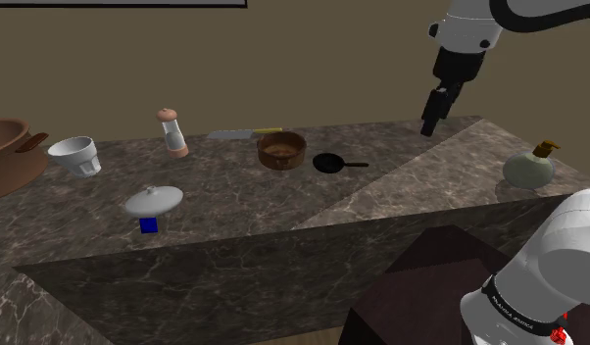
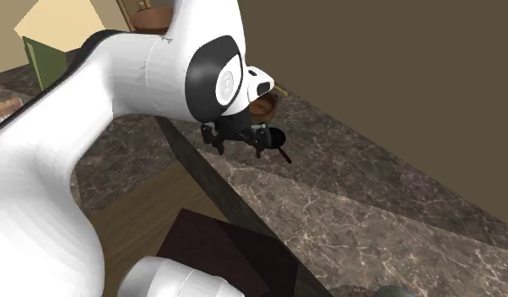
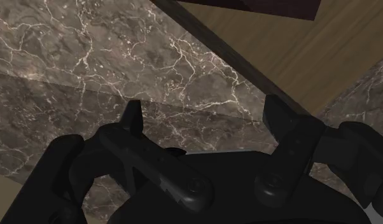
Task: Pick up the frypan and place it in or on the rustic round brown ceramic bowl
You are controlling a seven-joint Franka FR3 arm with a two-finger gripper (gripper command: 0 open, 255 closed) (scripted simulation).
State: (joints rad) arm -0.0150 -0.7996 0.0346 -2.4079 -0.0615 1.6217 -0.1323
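hidden stuff: in the second exterior view my own white arm (image 2: 117,101) blocks most of the picture. The brown bowl (image 2: 265,103) only peeks out behind the wrist. The big brown pot (image 1: 7,155) is cut off by the shoulder view's left edge.

end effector: the end effector (image 1: 429,124) hangs in the air above the far right part of the counter (image 1: 401,191) in the shoulder view. In the wrist view the two black fingers (image 3: 133,118) stand wide apart with nothing between them, just marble underneath.

frypan: the little black frypan (image 1: 330,163) lies flat on the counter, just beside the bowl on the shoulder view's right, handle pointing right. It's well apart from the end effector, lower and off to the shoulder view's left.

bowl: the inside looks plain brown from here, I can't tell more than that.

lid: a white lid (image 1: 153,201) sits on top of a small blue block (image 1: 148,225).

other bits: a pepper grinder (image 1: 172,132), a knife (image 1: 244,132) behind the bowl, a white cup (image 1: 74,155) and a soap bottle (image 1: 529,167).
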